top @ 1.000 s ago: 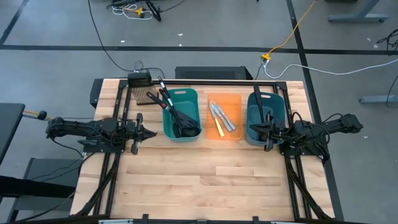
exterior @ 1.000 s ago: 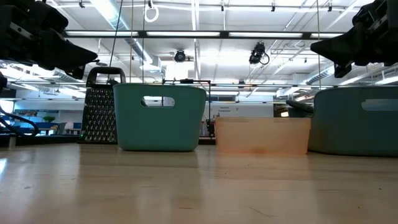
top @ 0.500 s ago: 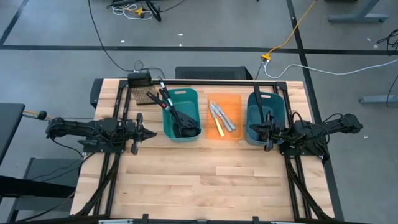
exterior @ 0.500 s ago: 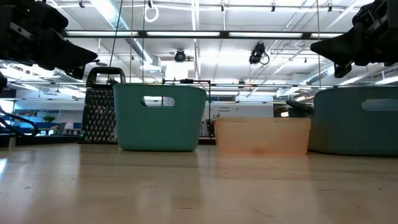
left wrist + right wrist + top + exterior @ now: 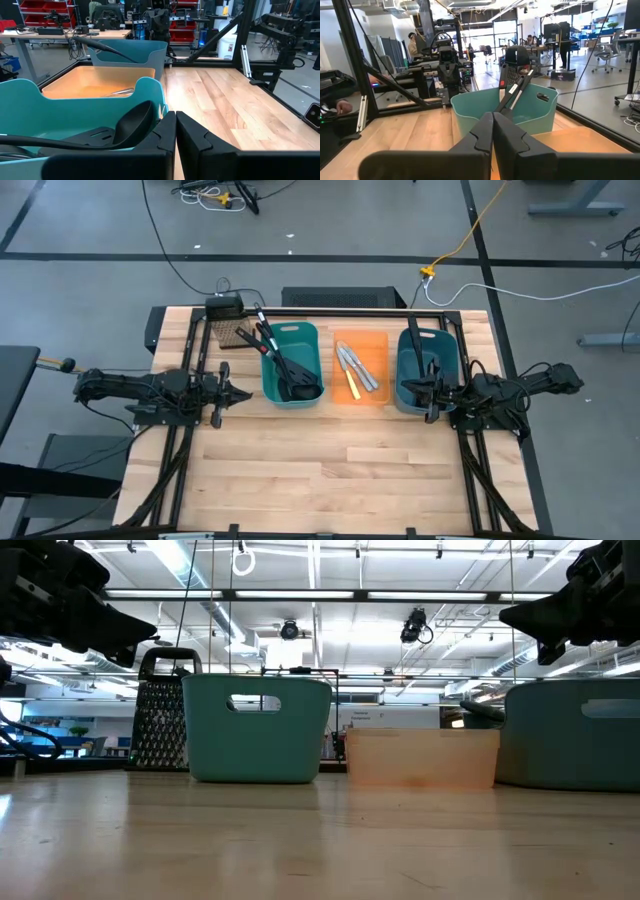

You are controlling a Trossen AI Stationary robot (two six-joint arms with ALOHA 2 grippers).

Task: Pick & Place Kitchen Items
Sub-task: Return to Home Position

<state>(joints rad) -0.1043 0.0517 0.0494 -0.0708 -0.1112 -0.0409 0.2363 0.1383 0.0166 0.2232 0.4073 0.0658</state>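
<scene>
Black ladles and slotted spatulas (image 5: 285,370) lie in the left teal bin (image 5: 310,332), their handles leaning on its far-left rim. A ladle bowl (image 5: 132,122) and a slotted blade (image 5: 95,136) show in the left wrist view, and a red-marked handle (image 5: 503,82) in the right wrist view. Silver knives (image 5: 358,366) and a yellow-handled knife (image 5: 351,386) lie in the orange bin (image 5: 380,340). A black utensil (image 5: 418,352) lies in the right teal bin (image 5: 450,345). My left gripper (image 5: 246,393) is shut and empty, left of the left bin. My right gripper (image 5: 408,388) is shut and empty, over the right bin's near-left corner.
A metal grater (image 5: 230,336) and a black box (image 5: 225,307) stand at the far left, behind my left gripper. The three bins stand in a row at the table's far middle. Bare wood (image 5: 330,470) stretches across the near half of the table.
</scene>
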